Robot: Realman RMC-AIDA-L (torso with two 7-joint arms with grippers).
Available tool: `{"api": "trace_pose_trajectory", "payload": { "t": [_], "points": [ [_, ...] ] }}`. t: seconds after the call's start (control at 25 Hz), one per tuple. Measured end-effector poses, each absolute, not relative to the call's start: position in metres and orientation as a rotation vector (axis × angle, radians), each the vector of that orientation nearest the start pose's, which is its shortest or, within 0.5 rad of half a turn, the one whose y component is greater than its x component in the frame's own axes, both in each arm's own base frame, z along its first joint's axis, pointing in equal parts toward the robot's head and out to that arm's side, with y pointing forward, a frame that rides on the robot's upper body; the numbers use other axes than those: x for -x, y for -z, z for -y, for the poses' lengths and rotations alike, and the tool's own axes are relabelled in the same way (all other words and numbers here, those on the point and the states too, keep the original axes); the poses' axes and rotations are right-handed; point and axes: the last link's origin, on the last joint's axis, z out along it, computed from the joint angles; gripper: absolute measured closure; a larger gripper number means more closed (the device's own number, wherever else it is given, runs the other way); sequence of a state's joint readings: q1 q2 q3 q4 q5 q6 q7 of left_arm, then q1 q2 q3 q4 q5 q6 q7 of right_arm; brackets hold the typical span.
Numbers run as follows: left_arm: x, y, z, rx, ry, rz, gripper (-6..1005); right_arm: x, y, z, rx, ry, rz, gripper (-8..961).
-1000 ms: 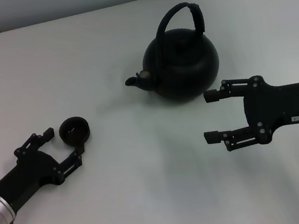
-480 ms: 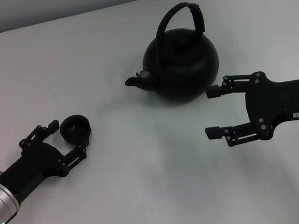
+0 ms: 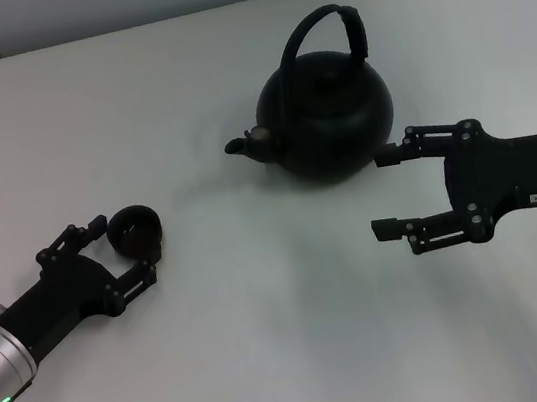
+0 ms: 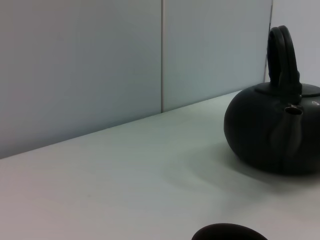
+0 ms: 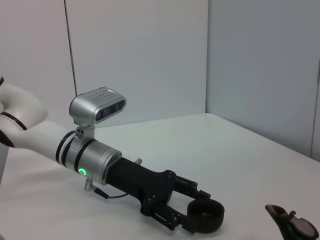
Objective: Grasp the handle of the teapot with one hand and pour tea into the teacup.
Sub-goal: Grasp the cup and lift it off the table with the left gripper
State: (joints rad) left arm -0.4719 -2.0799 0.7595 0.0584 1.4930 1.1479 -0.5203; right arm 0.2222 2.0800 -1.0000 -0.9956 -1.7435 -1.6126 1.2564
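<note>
The matte-black teapot stands at the far middle of the table, its stubby spout facing left. Its arched handle rises upright over the lid. The small black teacup sits at the left, between the fingertips of my open left gripper; whether they touch it I cannot tell. My right gripper is open beside the teapot's right flank, its far fingertip close to the body. The left wrist view shows the teapot ahead and the teacup's rim. The right wrist view shows the left gripper flanking the teacup.
The white table spreads around both objects. A grey panelled wall runs along its far edge. The left arm's silver wrist and camera appear in the right wrist view, and the teapot's spout shows at that picture's corner.
My right gripper has drifted farther from me, up along the teapot's right side. My left gripper has slid forward so its fingers flank the teacup. Teapot and teacup have stayed in place.
</note>
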Motion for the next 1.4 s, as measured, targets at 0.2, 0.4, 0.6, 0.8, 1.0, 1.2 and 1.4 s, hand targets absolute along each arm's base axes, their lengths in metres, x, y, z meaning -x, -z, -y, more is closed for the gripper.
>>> {"api": "trace_pose_trajectory", "payload": {
  "t": [0.2, 0.4, 0.6, 0.8, 1.0, 1.2, 1.4],
  "points": [
    [0.324, 0.077, -0.295, 2.325, 0.567, 0.509, 279, -0.267, -0.022, -0.276, 2.736, -0.665, -0.258, 126],
    [0.323, 0.078, -0.296, 2.326, 0.57, 0.508, 300, -0.268, -0.025, -0.277, 2.723, -0.662, -0.256, 127],
    [0.322, 0.078, -0.296, 2.326, 0.576, 0.508, 322, -0.268, -0.027, -0.278, 2.718, -0.659, -0.254, 127],
    [0.319, 0.078, -0.296, 2.33, 0.595, 0.503, 320, -0.269, -0.027, -0.278, 2.717, -0.66, -0.255, 127],
    [0.306, 0.075, -0.292, 2.35, 0.706, 0.447, 317, -0.271, -0.026, -0.276, 2.718, -0.661, -0.26, 126],
    [0.298, 0.072, -0.288, 2.361, 0.782, 0.407, 315, -0.272, -0.025, -0.273, 2.719, -0.661, -0.252, 127],
    [0.297, 0.071, -0.285, 2.368, 0.798, 0.398, 313, -0.274, -0.021, -0.266, 2.716, -0.676, -0.179, 127]
  ]
}}
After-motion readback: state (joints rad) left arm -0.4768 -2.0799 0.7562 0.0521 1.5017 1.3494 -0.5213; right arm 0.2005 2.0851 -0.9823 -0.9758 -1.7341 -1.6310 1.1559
